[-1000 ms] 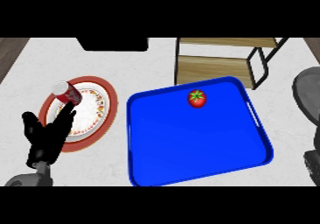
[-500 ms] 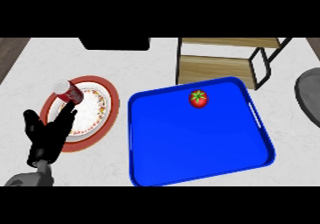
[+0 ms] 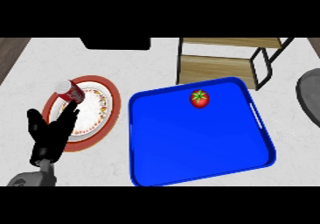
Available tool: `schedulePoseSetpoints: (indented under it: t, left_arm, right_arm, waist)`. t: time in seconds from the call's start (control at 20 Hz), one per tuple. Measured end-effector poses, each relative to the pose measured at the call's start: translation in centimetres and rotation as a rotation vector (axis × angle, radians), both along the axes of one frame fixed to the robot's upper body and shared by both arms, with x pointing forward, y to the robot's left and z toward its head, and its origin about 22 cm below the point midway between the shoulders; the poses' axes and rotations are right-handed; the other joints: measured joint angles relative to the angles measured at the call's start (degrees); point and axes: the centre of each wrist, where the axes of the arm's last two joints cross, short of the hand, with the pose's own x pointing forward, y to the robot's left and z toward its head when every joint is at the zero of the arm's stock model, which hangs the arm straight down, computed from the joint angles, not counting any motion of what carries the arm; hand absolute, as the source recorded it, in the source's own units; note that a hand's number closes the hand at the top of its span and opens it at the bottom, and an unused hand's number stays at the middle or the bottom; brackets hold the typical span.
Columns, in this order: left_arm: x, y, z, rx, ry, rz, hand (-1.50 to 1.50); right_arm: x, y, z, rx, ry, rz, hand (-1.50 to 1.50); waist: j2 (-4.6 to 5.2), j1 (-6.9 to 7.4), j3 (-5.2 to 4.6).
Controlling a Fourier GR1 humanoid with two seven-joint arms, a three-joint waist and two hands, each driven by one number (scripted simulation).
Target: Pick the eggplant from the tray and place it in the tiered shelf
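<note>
**Head view.** A deep-blue rectangular plastic tray (image 3: 188, 148) lies on the white surface (image 3: 53, 65), filling the middle of the frame and running out towards 5 o'clock. The only thing in it is a small red round fruit with a green stalk-cap (image 3: 199, 99). It sits at the tray's 12 o'clock, just inside the far wall. It looks more like a tomato than an eggplant, yet it must be what the task means.

Just beyond that wall, towards 1 o'clock, stands the tiered wooden shelf on a black wire frame (image 3: 220, 68). At the tray's 9 o'clock is a round white plate with a red rim (image 3: 97, 105), with a red drinks can (image 3: 69, 89) at the plate's 11 o'clock. The black left hand (image 3: 50, 135) rests at 8 o'clock over the plate's near rim, released, fingers straight, grasping nothing. The right hand does not show. A grey rounded form (image 3: 311, 105) at 3 o'clock is a dish or pan.

**Step in hand, as judged:** the reach for the fruit.
- Come down from above with fingers spread.
- Close round the fruit's widest part, since a round fruit may roll on the smooth tray floor.
- Lift clear of the tray wall before crossing to the shelf.
- Enter under the upper board without brushing the frame.
</note>
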Motion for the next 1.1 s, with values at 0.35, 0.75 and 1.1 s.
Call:
schedulePoseSetpoints:
  t: [0.35,0.75,1.1]
  left_arm:
    - [0.1,-0.1,-0.2,-0.005,-0.005,0.004,0.00]
    - [-0.1,0.0,-0.3,-0.001,-0.003,0.004,0.00]
    - [0.1,0.1,-0.3,-0.005,-0.001,0.011,0.00]
  right_arm:
    - [1.9,-0.3,-2.3,-0.002,-0.031,0.012,1.50]
    - [2.8,-0.1,-1.7,0.004,-0.038,0.051,1.50]
    - [3.1,-1.0,-2.0,0.089,-0.056,0.009,-1.50]
  waist:
    - [-0.05,0.09,0.12]
    - [-0.12,0.01,0.13]
    - [-0.17,-0.26,0.16]
